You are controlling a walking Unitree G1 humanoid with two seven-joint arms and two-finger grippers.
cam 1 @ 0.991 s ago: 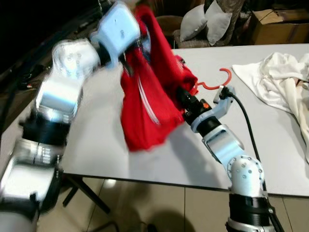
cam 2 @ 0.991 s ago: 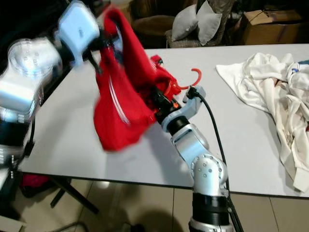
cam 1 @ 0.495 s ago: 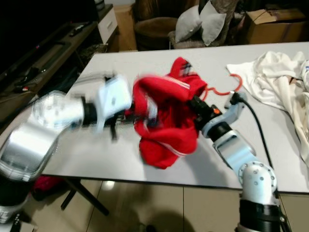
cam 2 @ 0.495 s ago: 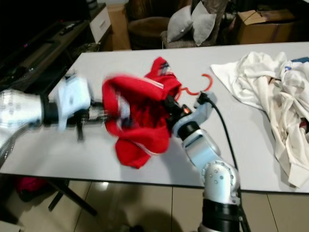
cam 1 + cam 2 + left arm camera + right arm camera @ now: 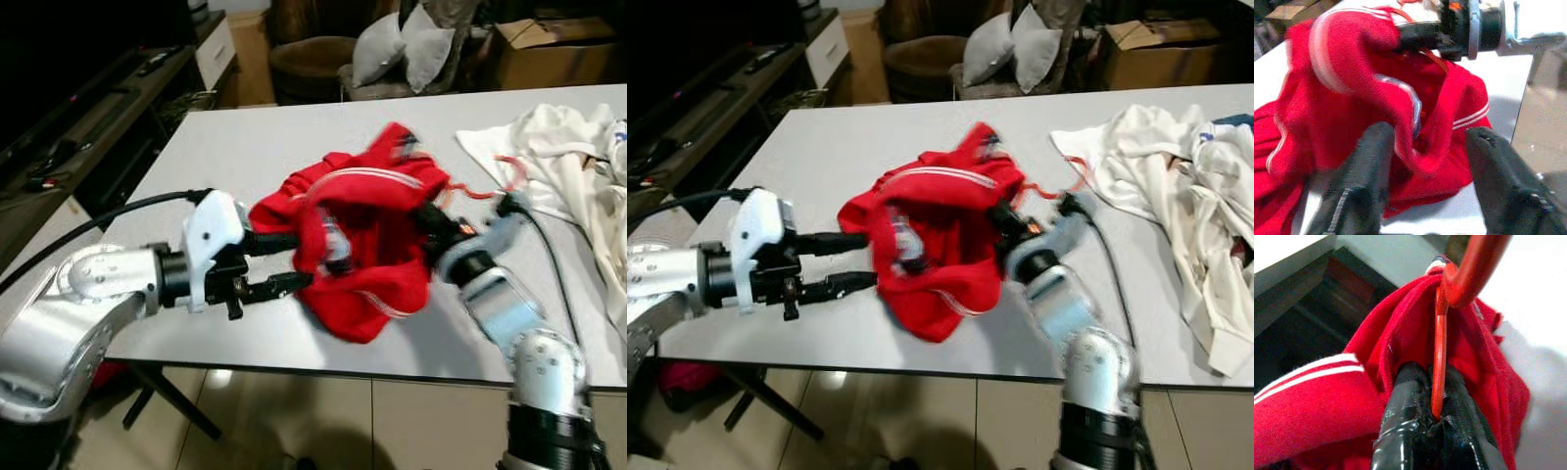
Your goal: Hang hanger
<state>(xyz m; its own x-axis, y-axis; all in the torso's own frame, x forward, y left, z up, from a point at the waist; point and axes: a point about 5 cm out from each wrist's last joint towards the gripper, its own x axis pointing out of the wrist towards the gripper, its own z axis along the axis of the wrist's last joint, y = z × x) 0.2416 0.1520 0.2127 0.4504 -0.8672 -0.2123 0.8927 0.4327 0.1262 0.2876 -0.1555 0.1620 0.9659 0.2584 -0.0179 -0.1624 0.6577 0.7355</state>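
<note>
A red garment with white stripes [image 5: 362, 259] lies bunched on the white table [image 5: 225, 147], draped over a red hanger [image 5: 1440, 357]. Deep in the cloth, my right gripper [image 5: 428, 217] is shut on the hanger's neck, and the hook [image 5: 1073, 171] pokes out toward the white clothes. My left gripper [image 5: 302, 259] reaches in low from the left, open. Its fingertips [image 5: 1371, 161] are at the garment's left edge, with a red fold just beyond them. Most of the hanger is hidden inside the cloth.
A heap of white clothes [image 5: 568, 157] covers the table's right end. Behind the table are a chair with grey pillows [image 5: 402, 54] and a cardboard box [image 5: 558, 49]. A dark low cabinet [image 5: 98, 108] runs along the left. The table's front edge is close below my arms.
My left arm has come down from above the garment to low over the table at its left. The garment has dropped from hanging upright into a bunch, and my right gripper shifted right with the hanger.
</note>
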